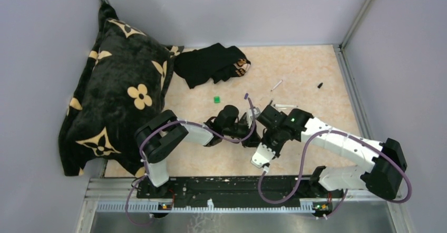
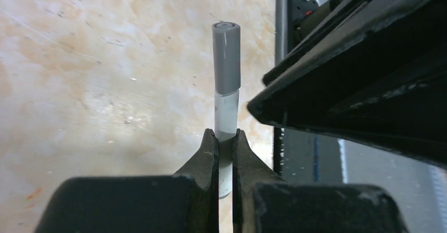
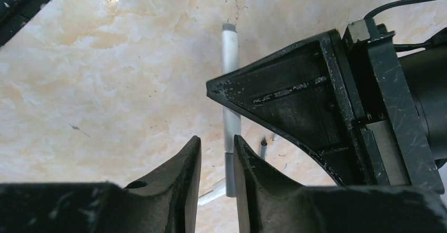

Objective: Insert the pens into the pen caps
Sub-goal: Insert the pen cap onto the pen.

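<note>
Holding a white pen (image 2: pixel 226 112), the left gripper (image 2: pixel 225 138) grips below its grey cap (image 2: pixel 226 59)

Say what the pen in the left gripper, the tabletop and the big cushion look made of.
Pen: plastic, by its look; a milky, half-clear barrel and a matte grey cap with a soft sheen. Tabletop: smooth, marble-patterned beige surface, likely laminate or stone; it cannot be told which. Cushion: plush black fabric, fuzzy pile, tan flower print.

The left arm (image 1: pixel 158 141) and right arm (image 1: pixel 342 142) bend inward; the left end effector (image 2: pixel 225 138) clamps a pen (image 2: pixel 227 112) between its 2 fingers; the right end effector (image 3: pixel 217 148) shows a narrow gap.
</note>
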Robot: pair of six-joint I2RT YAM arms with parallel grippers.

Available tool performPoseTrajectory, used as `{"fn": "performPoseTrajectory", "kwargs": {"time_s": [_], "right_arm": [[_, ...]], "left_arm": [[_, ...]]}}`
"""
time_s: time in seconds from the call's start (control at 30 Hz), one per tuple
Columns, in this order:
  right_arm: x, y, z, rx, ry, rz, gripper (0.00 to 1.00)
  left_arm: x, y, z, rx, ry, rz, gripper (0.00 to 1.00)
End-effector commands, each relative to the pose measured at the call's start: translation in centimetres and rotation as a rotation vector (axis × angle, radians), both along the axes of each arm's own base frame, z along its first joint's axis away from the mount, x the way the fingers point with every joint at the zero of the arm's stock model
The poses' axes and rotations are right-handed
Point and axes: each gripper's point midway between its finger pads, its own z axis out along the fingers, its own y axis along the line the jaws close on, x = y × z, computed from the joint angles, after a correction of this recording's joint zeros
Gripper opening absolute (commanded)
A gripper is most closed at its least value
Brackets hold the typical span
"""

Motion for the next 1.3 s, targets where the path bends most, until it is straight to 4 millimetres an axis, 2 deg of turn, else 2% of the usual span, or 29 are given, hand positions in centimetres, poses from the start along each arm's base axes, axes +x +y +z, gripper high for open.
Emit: {"fn": "performPoseTrajectory", "kwargs": {"time_s": [0.0, 0.1, 0.2, 0.4, 0.5, 0.57, 0.7, 0.8, 0.87, 0.9, 1.03, 1.27], "right_arm": [[-1.0, 0.7, 1.9, 0.073, 0.016, -0.018, 0.31], [-1.1, 0.7, 2.2, 0.088, 0.018, -0.025, 0.36], [-0.8, 1.1, 3.5, 0.135, 0.005, -0.071, 0.43], [-1.5, 2.0, 10.1, 0.408, 0.156, -0.251, 0.50], [-1.9, 1.6, 12.5, 0.566, 0.264, -0.357, 0.52], [-1.1, 1.4, 13.2, 0.673, 0.339, -0.513, 0.54], [-1.1, 1.9, 13.6, 0.869, 0.630, -0.693, 0.57], [-0.2, 2.0, 14.7, 0.987, 0.884, -0.839, 0.65], [0.1, 2.1, 15.4, 1.023, 1.045, -0.868, 0.66], [0.6, 2.3, 15.7, 1.042, 1.079, -0.874, 0.66], [1.9, 2.3, 13.6, 1.037, 1.122, -0.998, 0.66], [3.6, 2.4, 11.7, 1.028, 1.109, -1.152, 0.63]], "left_arm": [[1.4, -0.1, 0.5, -0.065, -0.175, 0.010, 0.00], [1.3, 0.3, -0.3, -0.051, -0.186, 0.005, 0.00], [1.2, 0.6, -0.7, -0.041, -0.196, 0.006, 0.00], [0.6, 1.3, -0.4, -0.048, -0.252, 0.015, 0.00], [0.0, 1.5, 0.1, -0.067, -0.291, 0.026, 0.00], [-0.4, 1.7, 0.6, -0.086, -0.315, 0.040, 0.00], [-1.1, 1.7, 1.9, -0.132, -0.372, 0.091, 0.00], [-1.2, 1.9, 2.9, -0.151, -0.404, 0.139, 0.00], [-1.0, 2.0, 3.5, -0.162, -0.415, 0.180, 0.00], [-0.8, 2.1, 4.0, -0.171, -0.418, 0.200, 0.00], [0.0, 2.3, 5.2, -0.180, -0.416, 0.283, 0.00], [1.6, 2.0, 4.8, -0.111, -0.354, 0.394, 0.00]]}}
